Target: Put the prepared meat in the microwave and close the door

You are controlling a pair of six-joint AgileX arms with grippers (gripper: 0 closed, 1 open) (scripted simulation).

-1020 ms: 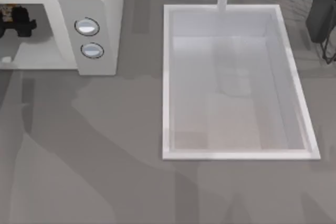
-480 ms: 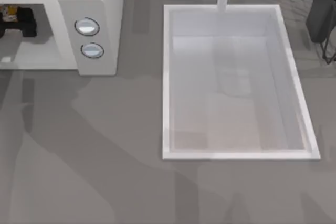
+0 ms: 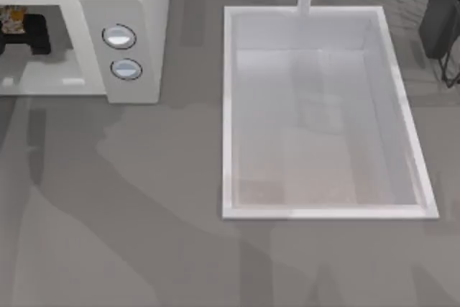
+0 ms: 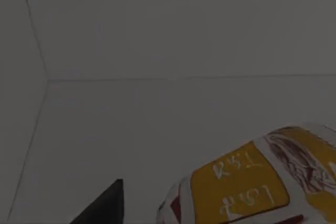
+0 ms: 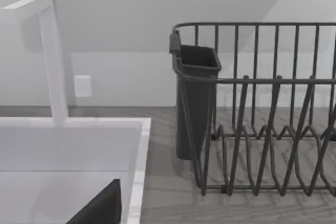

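Top view has the left pincer (image 3: 21, 30) deep inside the microwave (image 3: 122, 5) cavity, pinching the prepared meat (image 3: 13, 16) near its back wall. Good practice: lower it flat onto the microwave floor, spread the fingers, withdraw straight out. Compared with a second ago, pincer and meat sit slightly lower in the microwave.

1. We see a grey tabletop (image 3: 129, 199) crossed by soft shadows.
2. We find a white sink basin (image 3: 228, 120) sunk into its right half, with a white faucet (image 5: 52, 56) at the far rim.
3. We note a dark wire dish rack (image 5: 262, 108) beside the sink, against a pale wall (image 5: 157, 3).
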